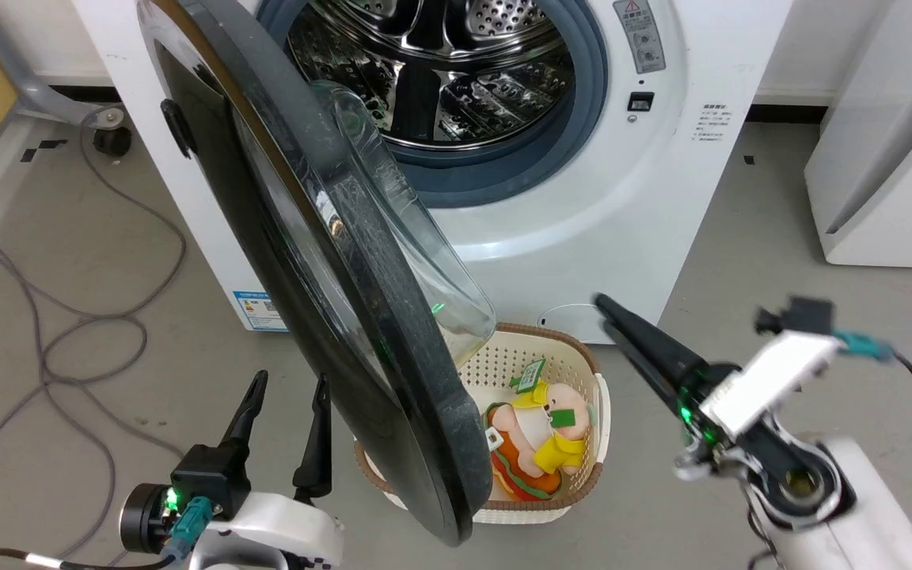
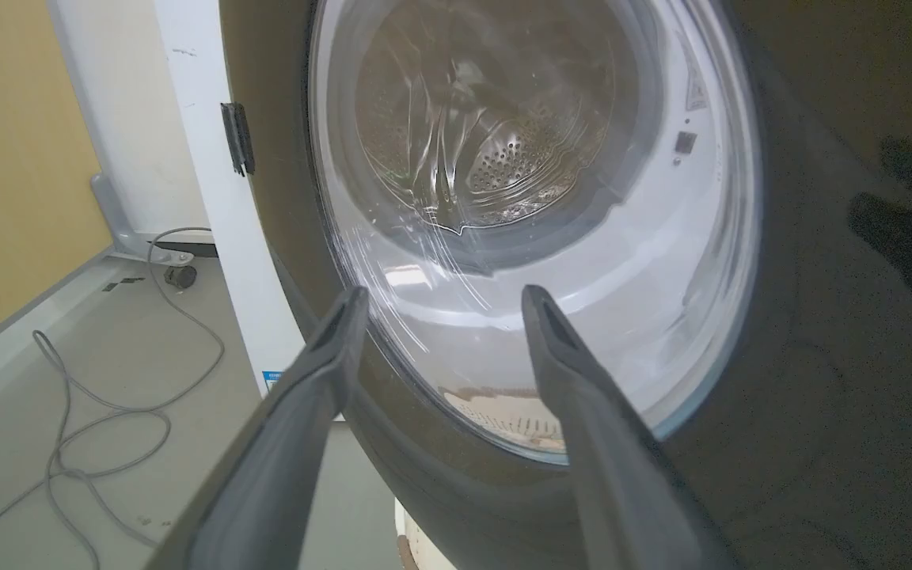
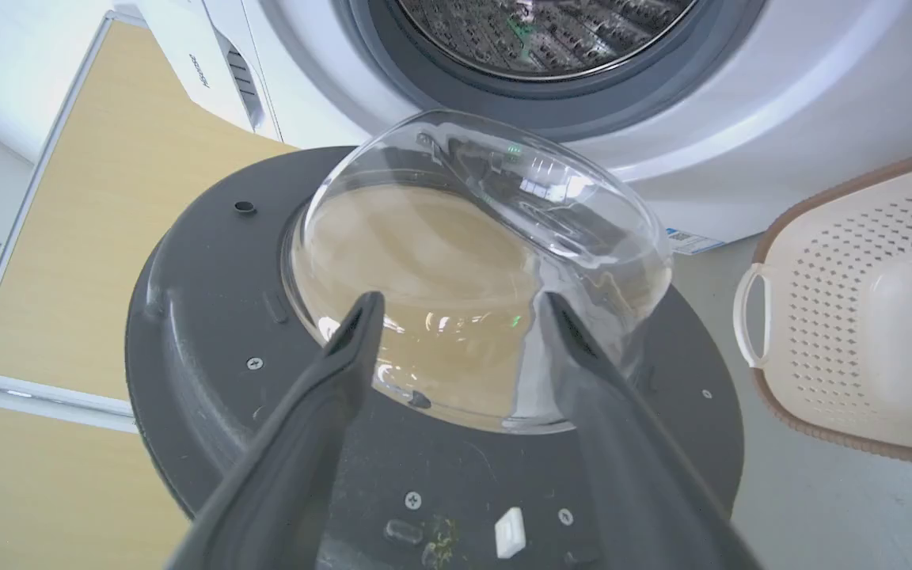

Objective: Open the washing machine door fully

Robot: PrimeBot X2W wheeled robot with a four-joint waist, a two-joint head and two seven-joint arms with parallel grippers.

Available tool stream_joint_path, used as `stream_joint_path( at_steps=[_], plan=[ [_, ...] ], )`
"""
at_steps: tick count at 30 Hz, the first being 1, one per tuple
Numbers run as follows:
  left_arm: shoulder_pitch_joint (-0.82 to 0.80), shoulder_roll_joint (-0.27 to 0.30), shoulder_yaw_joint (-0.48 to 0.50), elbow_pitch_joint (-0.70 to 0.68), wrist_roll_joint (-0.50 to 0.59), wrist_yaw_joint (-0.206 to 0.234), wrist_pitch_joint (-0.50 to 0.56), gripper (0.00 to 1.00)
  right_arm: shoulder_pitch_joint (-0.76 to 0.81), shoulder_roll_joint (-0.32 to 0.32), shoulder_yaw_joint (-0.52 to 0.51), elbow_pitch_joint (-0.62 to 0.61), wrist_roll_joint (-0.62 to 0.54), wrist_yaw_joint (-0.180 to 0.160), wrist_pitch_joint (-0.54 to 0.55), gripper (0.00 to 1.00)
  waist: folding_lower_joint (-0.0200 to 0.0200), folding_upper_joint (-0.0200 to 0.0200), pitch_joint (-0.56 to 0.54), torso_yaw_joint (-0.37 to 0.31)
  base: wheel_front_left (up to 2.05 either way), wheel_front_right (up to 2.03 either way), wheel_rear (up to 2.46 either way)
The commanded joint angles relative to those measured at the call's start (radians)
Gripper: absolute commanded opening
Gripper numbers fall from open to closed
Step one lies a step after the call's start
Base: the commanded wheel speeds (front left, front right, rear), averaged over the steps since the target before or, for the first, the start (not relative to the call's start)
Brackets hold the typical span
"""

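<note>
The washing machine door [image 1: 321,261] stands roughly half swung from the washer [image 1: 662,198]. It is hinged on the robot's left, and its free edge hangs over the basket [image 1: 583,372]. In my judgement it is not yet fully open. The left hand [image 1: 290,380] hovers open at the glossy black outer face, apparently placed to carry the swing onward. The right hand [image 1: 606,313], fingers spread and empty, sits clear on the inner side, facing the bulging clear glass bowl [image 3: 488,261].

Letters "FEE" stood on the white boxy appliance [image 1: 891,158] at the right edge, a red warning triangle topped the grey sticker [image 1: 638,32] on the white front-loading washer [image 1: 583,237], its small print and the blue corner label [image 1: 260,310] were too small to read.
</note>
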Motion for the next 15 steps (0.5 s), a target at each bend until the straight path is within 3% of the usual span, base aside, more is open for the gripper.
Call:
stream_joint_path(
  at_steps=[1, 8, 15],
  plan=[
    [0.012, 0.002, 0.005, 0.002, 0.003, -0.004, -0.005, 1.0, 0.035, -0.007, -0.01, -0.011, -0.02, 0.001, -0.034, 1.0, 0.0001, 0.0, -0.001, -0.003, 0.0, 0.0, 0.0],
    [0.018, 0.002, 0.015, 0.005, 0.0, -0.007, -0.005, 1.0, 0.198, -0.019, -0.08, -0.016, -0.152, 0.001, -0.306, 1.0, 0.0001, 0.0, -0.013, -0.007, 0.0, 0.0, 0.0],
    [0.021, 0.001, 0.016, 0.008, 0.003, -0.007, -0.005, 1.0, 0.296, -0.042, -0.121, 0.041, -0.451, 0.001, -0.577, 1.0, 0.0001, 0.0, -0.027, -0.009, 0.0, 0.0, 0.0]
  ],
)
